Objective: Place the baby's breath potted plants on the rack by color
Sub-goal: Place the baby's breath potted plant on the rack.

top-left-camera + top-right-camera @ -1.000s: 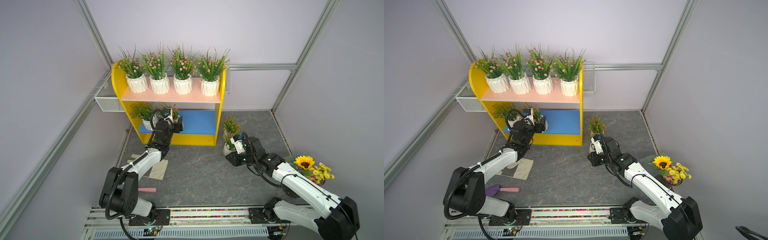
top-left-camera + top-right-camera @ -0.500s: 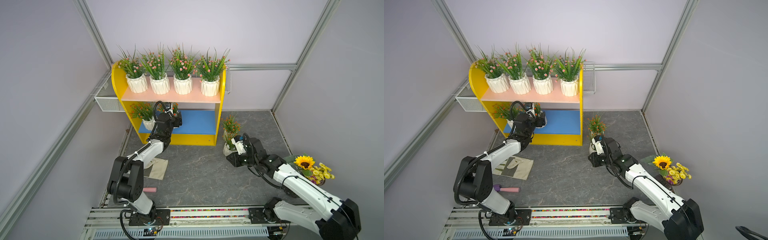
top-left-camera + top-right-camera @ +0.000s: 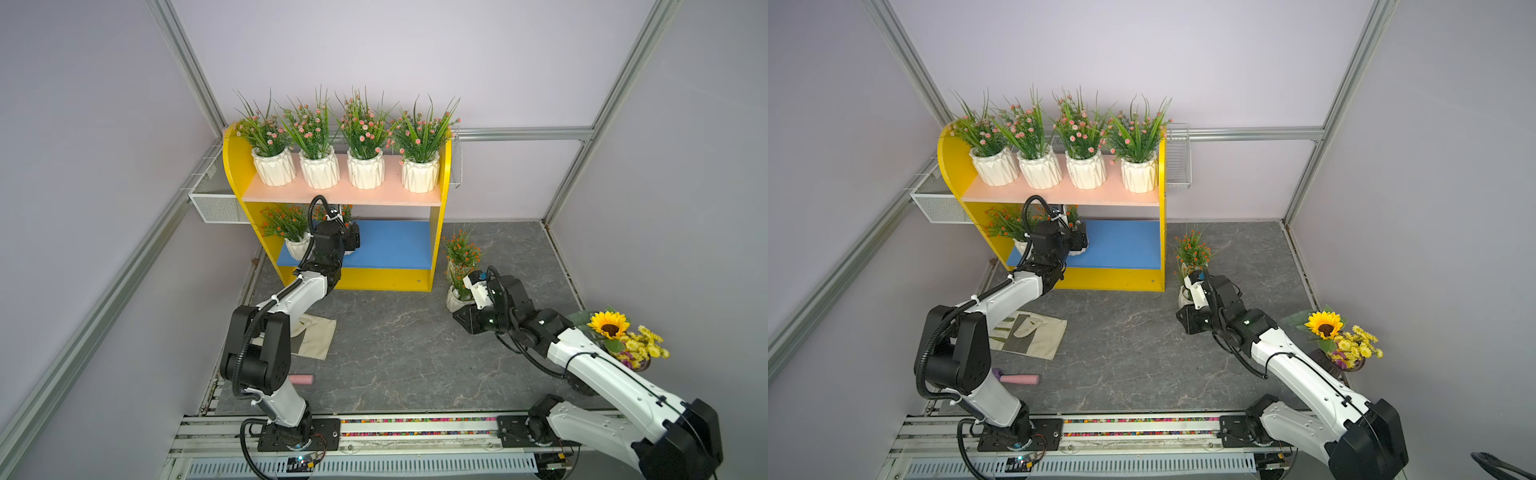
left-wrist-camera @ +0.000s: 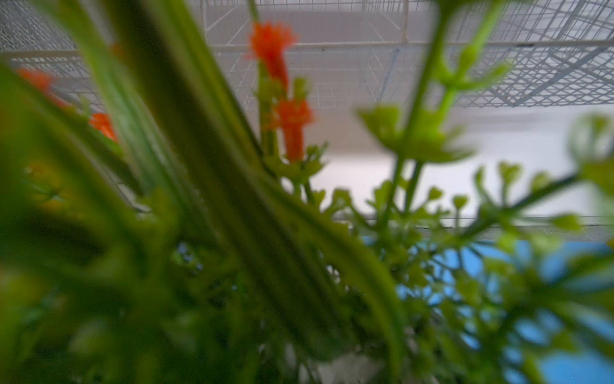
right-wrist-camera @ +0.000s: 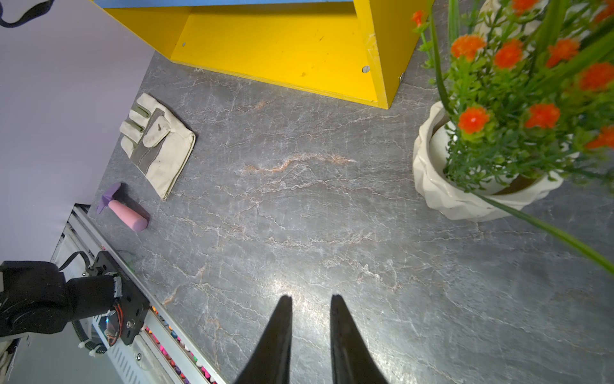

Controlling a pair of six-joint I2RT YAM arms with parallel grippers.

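The rack [image 3: 437, 249] carries several pink baby's breath potted plants [image 3: 365, 166] in a row on its pink upper board. One orange-red plant [image 3: 291, 226] stands at the left of the blue lower board [image 3: 390, 245]. My left gripper [image 3: 351, 241] reaches into that shelf beside it, shut on another orange-red plant [image 3: 1077, 250]. That plant's sprigs [image 4: 292, 123] fill the left wrist view and hide the jaws. Two more orange-red plants [image 3: 461, 249] [image 5: 465, 192] stand on the floor right of the rack. My right gripper [image 5: 310, 297] hovers by the nearer one, narrowly open and holding nothing.
A work glove [image 3: 311, 336] and a pink-handled tool [image 3: 302, 379] lie on the grey floor near the left arm's base. A sunflower bouquet [image 3: 611, 326] stands at the right. White wire mesh baskets [image 3: 212, 203] hang beside the rack.
My left arm has stretched forward and carried the orange-red plant deeper into the lower shelf. The right arm has stayed still.
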